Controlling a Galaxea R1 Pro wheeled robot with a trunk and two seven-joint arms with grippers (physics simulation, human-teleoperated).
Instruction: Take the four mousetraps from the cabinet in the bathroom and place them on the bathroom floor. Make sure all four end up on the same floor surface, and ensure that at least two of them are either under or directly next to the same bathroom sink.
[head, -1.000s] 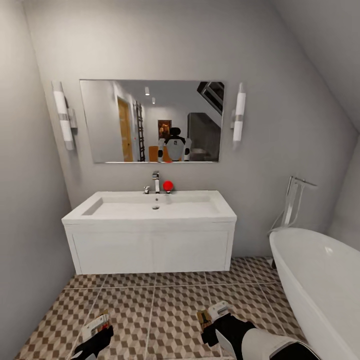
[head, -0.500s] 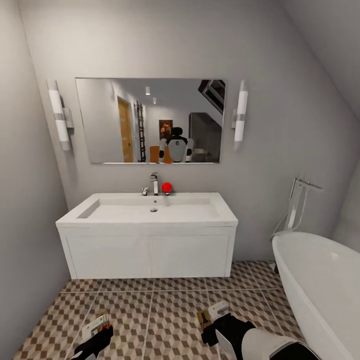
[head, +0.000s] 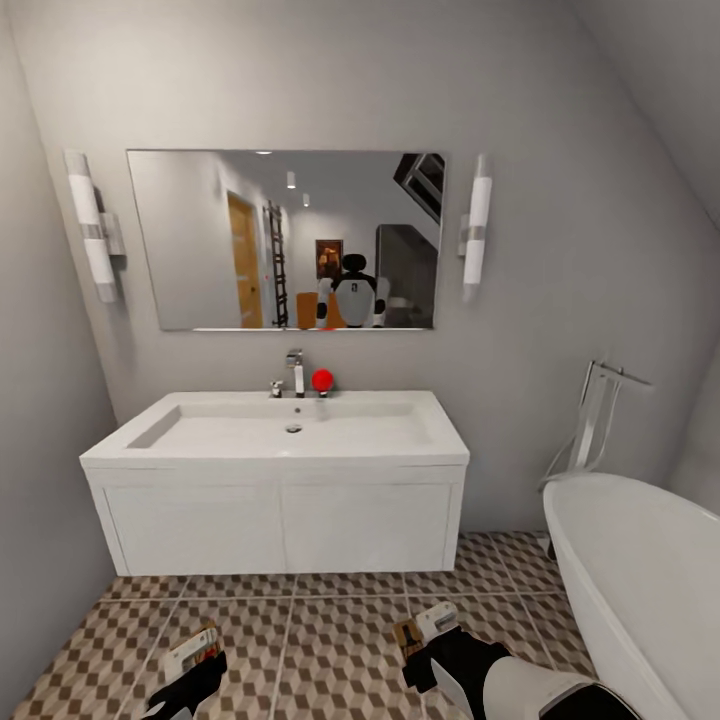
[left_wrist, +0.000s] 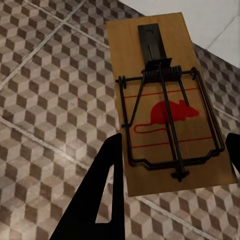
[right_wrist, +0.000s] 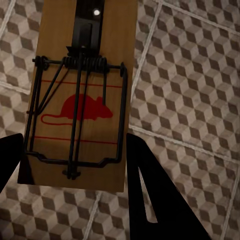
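Two mousetraps — left gripper (left_wrist: 170, 165) pinching one (left_wrist: 167, 102), right gripper (right_wrist: 75, 160) pinching another (right_wrist: 82, 95), sink (head: 275, 440) ahead, cube-tiled floor (head: 330, 640).

Two tan mousetraps (left_wrist: 167, 107) (right_wrist: 80, 95), red mouse prints, above cube-patterned floor (head: 330, 640).

No readable text, brand, label or number anywhere; only printed signs: a red mouse silhouette with red ruled lines on the wooden mousetrap (left_wrist: 165, 95) in the left wrist view, centre-right of the frame; the same red mouse and lines on the second mousetrap (right_wrist: 80, 95) in the right wrist view, left-centre of the frame; head view too coarse to read any marking.
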